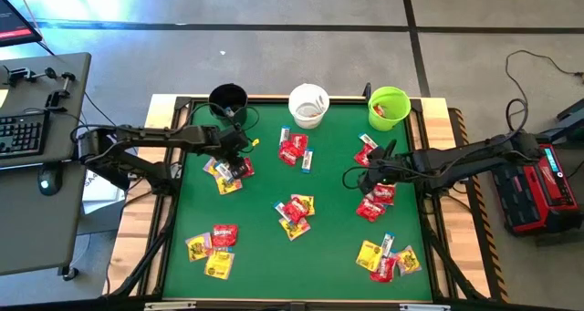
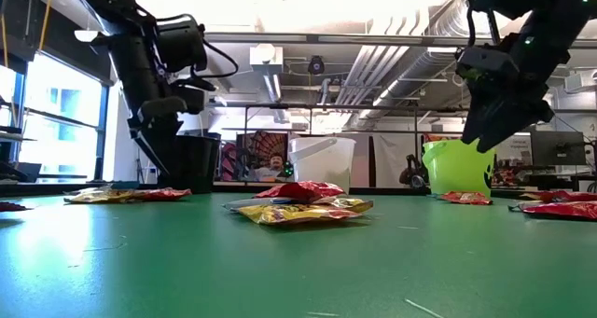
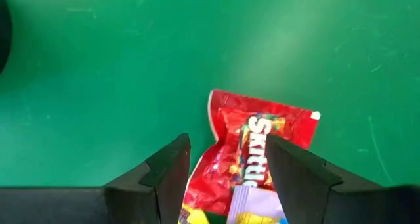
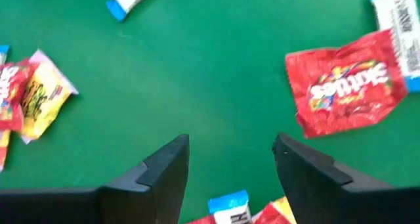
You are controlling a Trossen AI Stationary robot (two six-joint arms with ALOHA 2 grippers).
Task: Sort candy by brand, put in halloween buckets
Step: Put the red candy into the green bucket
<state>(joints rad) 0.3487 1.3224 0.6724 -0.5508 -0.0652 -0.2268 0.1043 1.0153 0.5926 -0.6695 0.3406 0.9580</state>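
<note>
Three halloween buckets stand along the table's far edge: black (image 1: 228, 99), white (image 1: 308, 104) and lime green (image 1: 389, 108). Candy lies in small heaps on the green mat. My left gripper (image 1: 230, 158) hangs open over the far-left heap (image 1: 228, 174). In its wrist view the gripper (image 3: 228, 168) has a red packet (image 3: 256, 135) showing between its fingers, partly under a pale packet (image 3: 256, 207). My right gripper (image 1: 365, 177) is open above bare mat beside the right heap (image 1: 376, 200). A white-and-blue packet (image 4: 230, 207) lies just under it and a red packet (image 4: 348, 89) farther off.
More candy heaps lie at the centre (image 1: 294, 212), near left (image 1: 213, 247), near right (image 1: 388, 259), far centre (image 1: 296, 149) and below the green bucket (image 1: 367, 151). A desk with a keyboard (image 1: 23, 133) stands to the left of the table. A red device (image 1: 534, 188) stands to its right.
</note>
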